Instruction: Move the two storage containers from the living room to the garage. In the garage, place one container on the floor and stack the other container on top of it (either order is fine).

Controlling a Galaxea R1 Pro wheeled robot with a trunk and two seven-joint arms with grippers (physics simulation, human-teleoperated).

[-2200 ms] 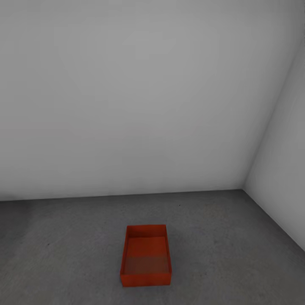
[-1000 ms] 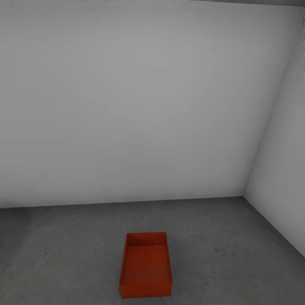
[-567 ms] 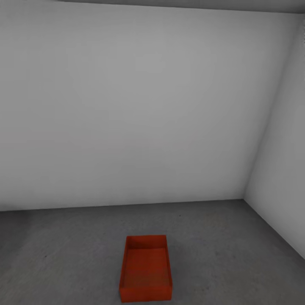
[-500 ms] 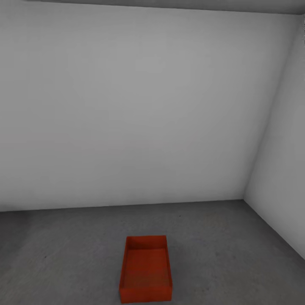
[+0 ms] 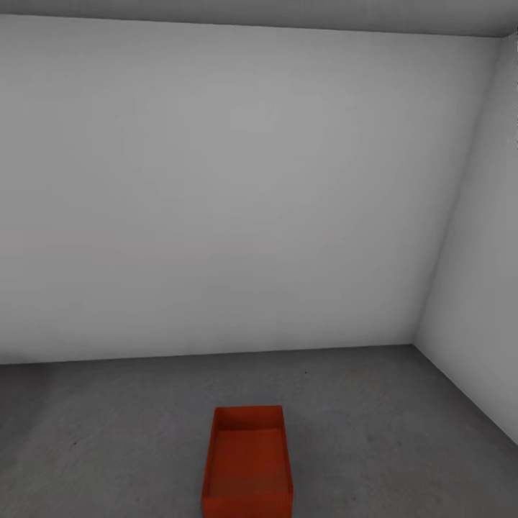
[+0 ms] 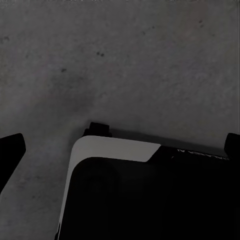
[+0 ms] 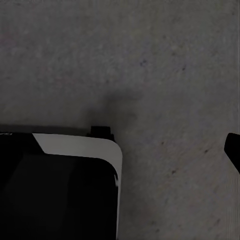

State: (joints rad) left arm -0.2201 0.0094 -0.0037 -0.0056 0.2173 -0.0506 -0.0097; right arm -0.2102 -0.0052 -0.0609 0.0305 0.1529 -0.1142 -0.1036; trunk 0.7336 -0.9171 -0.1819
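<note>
One orange-red open-topped storage container (image 5: 247,464) sits empty on the garage's dark grey floor (image 5: 396,417), at the lower middle of the head view, with nothing touching it. My left gripper (image 6: 120,147) hangs open over bare floor, its dark fingertips (image 6: 10,150) far apart at the picture's edges. My right gripper (image 7: 120,150) is also open above the floor, with one fingertip (image 7: 234,147) at the picture's edge. Neither holds anything.
A plain white-grey back wall (image 5: 237,194) meets a side wall (image 5: 482,288) in a corner to the right beyond the container. Open floor lies around the container on all sides. My own black and white base (image 6: 150,200) (image 7: 55,195) sits under both wrists.
The head camera has tilted upward: the ceiling edge has come into view and the container sits lower in the picture. The container itself has not moved on the floor.
</note>
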